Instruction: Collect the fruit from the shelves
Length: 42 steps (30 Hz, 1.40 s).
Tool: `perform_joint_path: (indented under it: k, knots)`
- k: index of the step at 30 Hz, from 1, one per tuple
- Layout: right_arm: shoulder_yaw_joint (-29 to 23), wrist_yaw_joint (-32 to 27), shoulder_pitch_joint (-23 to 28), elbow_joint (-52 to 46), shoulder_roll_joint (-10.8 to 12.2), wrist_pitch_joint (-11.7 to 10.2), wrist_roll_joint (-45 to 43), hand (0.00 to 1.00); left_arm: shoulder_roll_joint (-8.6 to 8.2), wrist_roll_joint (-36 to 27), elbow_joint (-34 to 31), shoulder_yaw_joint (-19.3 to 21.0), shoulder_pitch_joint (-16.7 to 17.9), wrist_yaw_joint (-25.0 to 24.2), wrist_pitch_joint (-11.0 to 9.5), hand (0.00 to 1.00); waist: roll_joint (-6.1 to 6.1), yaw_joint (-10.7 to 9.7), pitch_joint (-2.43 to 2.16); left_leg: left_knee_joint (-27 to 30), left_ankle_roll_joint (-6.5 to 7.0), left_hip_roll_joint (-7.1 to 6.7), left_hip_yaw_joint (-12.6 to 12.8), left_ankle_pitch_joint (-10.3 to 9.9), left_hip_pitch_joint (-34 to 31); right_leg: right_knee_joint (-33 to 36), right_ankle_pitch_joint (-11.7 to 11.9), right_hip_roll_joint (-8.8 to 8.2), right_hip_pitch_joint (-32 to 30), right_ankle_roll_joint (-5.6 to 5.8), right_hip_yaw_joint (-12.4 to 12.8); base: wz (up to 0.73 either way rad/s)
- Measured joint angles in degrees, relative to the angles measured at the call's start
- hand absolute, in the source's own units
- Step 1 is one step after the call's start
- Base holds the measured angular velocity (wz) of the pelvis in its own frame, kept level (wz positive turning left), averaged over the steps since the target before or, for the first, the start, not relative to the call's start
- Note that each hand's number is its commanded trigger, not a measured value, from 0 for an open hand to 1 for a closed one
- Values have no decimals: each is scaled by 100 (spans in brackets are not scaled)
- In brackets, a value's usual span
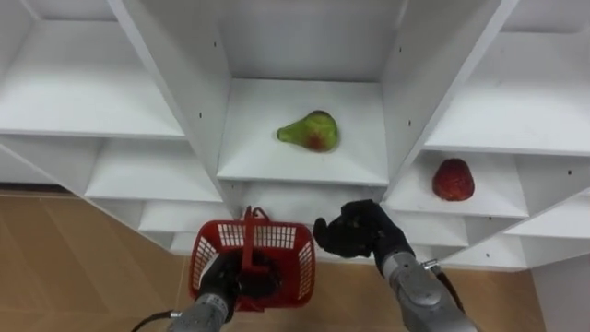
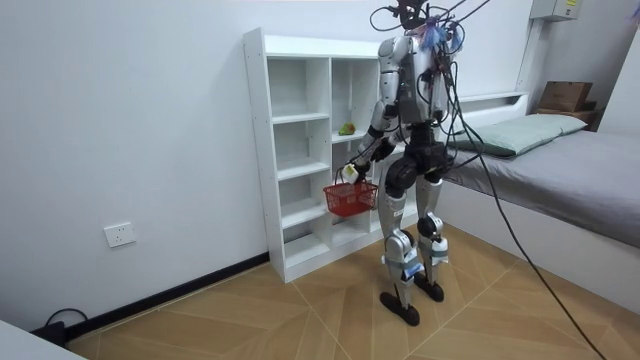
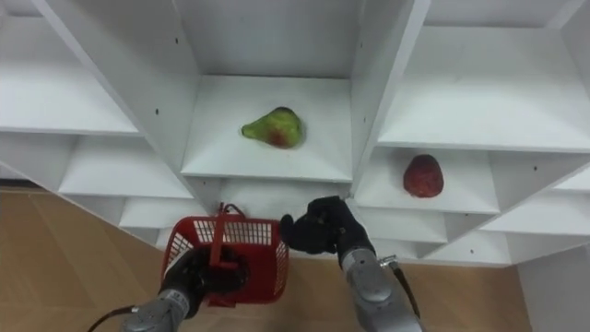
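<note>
The pear [image 1: 311, 132] lies at 11 o'clock from my closed right hand [image 1: 355, 231], narrow end toward 9; my left hand [image 1: 224, 281] grips the basket [image 1: 277, 238].

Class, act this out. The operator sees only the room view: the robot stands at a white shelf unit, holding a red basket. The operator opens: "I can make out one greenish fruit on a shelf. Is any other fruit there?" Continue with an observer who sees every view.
Observer: Yes. A red fruit lies in the compartment right of the pear, on a lower shelf.
Operator: Anything in the basket yet?
Observer: No fruit that I can see in the red basket, though the left hand on its handle covers part.
Operator: And the other hand?
Observer: The right hand hovers before the shelf unit, below the pear, fingers closed.
</note>
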Motion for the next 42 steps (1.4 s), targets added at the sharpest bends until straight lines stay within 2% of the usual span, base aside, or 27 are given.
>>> perform_joint_path:
  k: [5,9,10,12,13,14,15,16,17,19,21,24,29,36,42]
  knots:
    - [106,-159,-2,90,2,0,112,100,-16,-5,48,-206,-10,-97,0,100,-1,60,1,0,-2,2,-63,1,0,7,0,9,-11,0,7,-1]
    - [115,-270,-79,94,3,-7,124,100,-31,-7,131,-210,-8,-98,0,100,-5,81,3,-2,-2,3,-269,1,-1,146,0,18,-112,0,29,-13]
    - [120,-305,-71,104,4,-7,169,100,-34,-11,152,-222,-18,-100,-2,100,-5,88,4,-4,-2,5,-340,1,12,221,-2,18,-142,-2,25,-14]
    - [132,-333,-79,106,7,-14,271,100,-64,-12,230,-308,-75,-103,-22,100,13,158,60,-52,-7,54,-745,9,113,707,-144,63,-475,-51,23,-40]
    - [154,-327,-126,96,59,-31,298,100,-8,-13,241,-287,-87,-104,-83,100,-62,238,76,-40,-17,55,-1059,4,96,315,35,158,-709,-210,195,-44]
    - [328,-309,-202,83,67,-54,316,100,33,-12,350,-259,-119,-109,-118,100,-17,156,93,-25,-97,52,-1096,-35,36,-14,470,164,-681,-276,64,-22]
    - [382,-329,-208,76,56,-77,319,100,21,-7,409,-282,-149,-131,-113,100,27,91,97,-49,-121,67,-1034,-26,3,-27,501,169,-667,-294,-12,20]
    - [428,-341,-208,85,44,-76,320,100,-31,-11,508,-303,-203,-162,-116,100,59,45,93,-106,-154,105,-796,-6,3,-12,502,165,-667,-295,-33,29]
    - [442,-357,-207,95,56,-76,319,100,-44,-30,533,-310,-225,-199,-116,100,46,27,99,-134,-195,132,-544,23,-10,-10,502,167,-659,-295,17,26]
    - [433,-356,-189,109,49,-75,341,100,-69,-123,535,-332,-229,-217,-115,100,48,-32,102,-179,-191,171,-290,39,3,-10,498,180,-636,-290,48,32]
    - [388,-344,-188,141,46,-75,416,100,-78,-184,548,-377,-230,-217,-115,100,41,-55,105,-191,-181,166,-286,45,35,-12,494,184,-617,-283,35,20]
    - [388,-319,-207,142,60,-77,572,100,-84,-217,610,-421,-239,-217,-113,100,40,25,104,-187,-172,101,-276,50,49,-12,490,187,-611,-277,16,-7]
    - [450,-200,-323,142,167,-76,571,100,-128,-215,620,-430,-280,-218,-112,100,39,64,103,-154,-139,103,-224,69,-6,-6,489,171,-612,-278,-104,10]
    - [643,-49,-325,179,179,-58,571,100,-140,-215,614,-513,-280,-232,-105,100,27,63,94,-47,-122,76,-195,92,-51,25,498,91,-610,-294,-126,3]
    - [664,168,-327,180,185,-58,585,100,-125,-211,605,-527,-281,-335,-102,100,-32,60,40,25,-119,63,-156,97,-48,106,499,63,-604,-294,-126,0]
